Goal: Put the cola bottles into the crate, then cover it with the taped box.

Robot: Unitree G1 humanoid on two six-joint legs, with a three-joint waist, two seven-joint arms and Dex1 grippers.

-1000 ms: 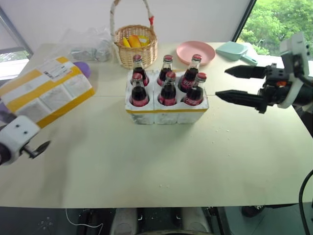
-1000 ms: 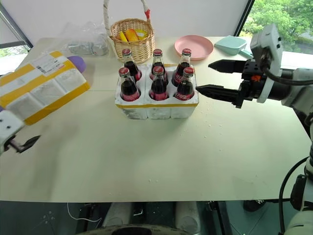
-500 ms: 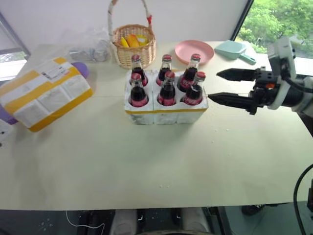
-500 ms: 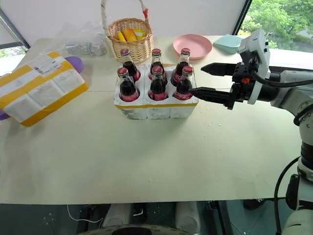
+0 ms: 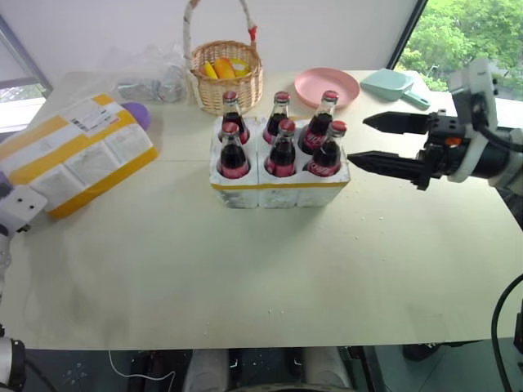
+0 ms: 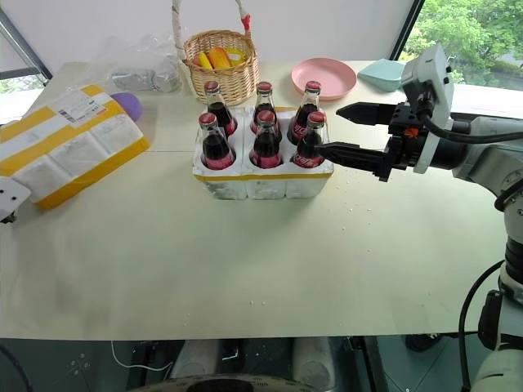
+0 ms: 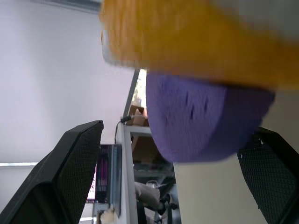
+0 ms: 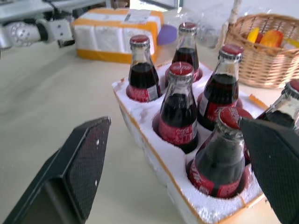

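Six cola bottles (image 5: 282, 135) upright in the crate (image 5: 279, 186), two rows of three, red caps up, near the middle of the surface (image 5: 245, 269). Crate's long axis left to right, yellow band along the near upper edge.

Taped box (image 5: 72, 157) lying flat at the far left of the surface, well apart from the crate; long axis slanted from near left to far right, white shipping label at its far end. Purple thing (image 5: 137, 114) peeking out past the box's far end, touching or just under it, cannot tell which.

Right claw (image 5: 358, 140) just right of the crate, pointing left at it, level, fingers spread wide, nothing between them. Near fingertip close beside the near right bottle; touching or not, cannot tell.

From the head views: wicker basket (image 5: 226, 77) with yellow items behind the crate, pink plate (image 5: 326, 86) and mint green dustpan (image 5: 392, 85) far right, clear plastic bag (image 5: 151, 77) far left.

From the right wrist view, not plain from the head: bottle labels and dark cola seen side on, each base sunk in a round well, the taped box (image 8: 117, 35) beyond the bottles.

From the left wrist view: left claw (image 7: 173, 172) spread wide and empty, yellow tape of the box and the purple thing (image 7: 205, 119) close in front, box edge blurred.
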